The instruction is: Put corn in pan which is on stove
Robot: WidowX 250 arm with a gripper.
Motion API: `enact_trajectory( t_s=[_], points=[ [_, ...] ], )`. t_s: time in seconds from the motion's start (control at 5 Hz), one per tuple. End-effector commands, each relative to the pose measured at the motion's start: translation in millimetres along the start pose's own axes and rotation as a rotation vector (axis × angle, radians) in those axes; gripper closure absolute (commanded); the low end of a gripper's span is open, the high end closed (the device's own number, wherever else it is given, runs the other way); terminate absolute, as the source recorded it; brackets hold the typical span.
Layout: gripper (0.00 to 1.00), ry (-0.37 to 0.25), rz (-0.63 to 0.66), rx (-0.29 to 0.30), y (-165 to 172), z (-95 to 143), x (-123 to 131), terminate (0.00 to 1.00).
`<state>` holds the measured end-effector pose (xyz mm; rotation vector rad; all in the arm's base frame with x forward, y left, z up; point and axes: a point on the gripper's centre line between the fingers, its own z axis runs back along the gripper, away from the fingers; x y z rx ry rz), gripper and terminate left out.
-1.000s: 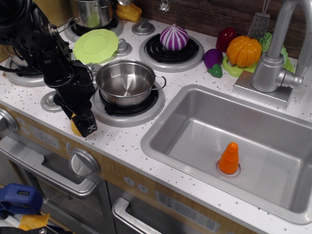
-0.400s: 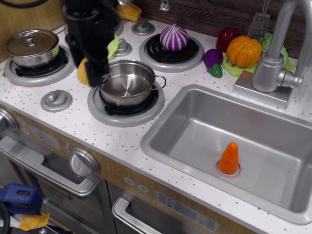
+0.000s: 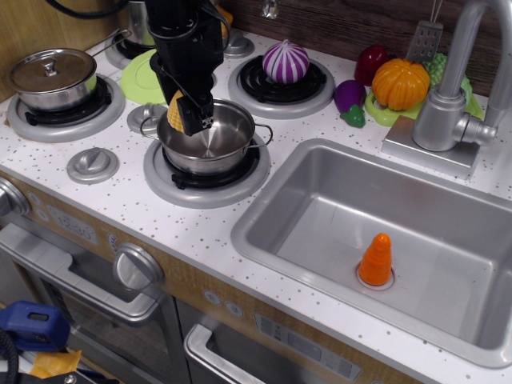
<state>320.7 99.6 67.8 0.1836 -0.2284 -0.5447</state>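
Observation:
My black gripper [image 3: 186, 114] hangs over the left part of the pan [image 3: 220, 144] and is shut on the yellow corn [image 3: 174, 113]. The corn shows between the fingers, just above the pan's left rim. The pan is a shiny lidless steel pot with wire loop handles. It stands on the front burner of the white speckled stove [image 3: 192, 220]. The pan's inside looks bare.
A lidded steel pot [image 3: 50, 74] sits on the left burner. A green plate [image 3: 142, 76] and a taller pot stand behind. A purple onion [image 3: 286, 62] lies on the back burner. An orange carrot [image 3: 375, 260] stands in the sink [image 3: 320, 208]. A pumpkin [image 3: 399, 83] and faucet [image 3: 448, 104] are at right.
The gripper lifted the corn from the stove surface left of the pan, then moved right and slightly down with it, from beside the pan's left rim to over the pan.

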Motion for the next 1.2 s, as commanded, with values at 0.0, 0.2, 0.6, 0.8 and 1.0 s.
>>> enact_trajectory(
  t_s=[0.0, 0.2, 0.6, 0.8, 1.0],
  points=[
    [1.00, -0.050, -0.015, 0.002, 8.2, -4.5, 2.1, 0.00],
    [0.00, -0.079, -0.032, -0.031, 9.7, -12.7, 0.6, 0.00],
    [0.00, -0.079, -0.032, -0.031, 9.7, -12.7, 0.6, 0.00],
    [0.00, -0.079, -0.032, -0.031, 9.7, -12.7, 0.6, 0.00],
    [0.00, -0.079, -0.032, -0.031, 9.7, -12.7, 0.6, 1.00]
  ],
)
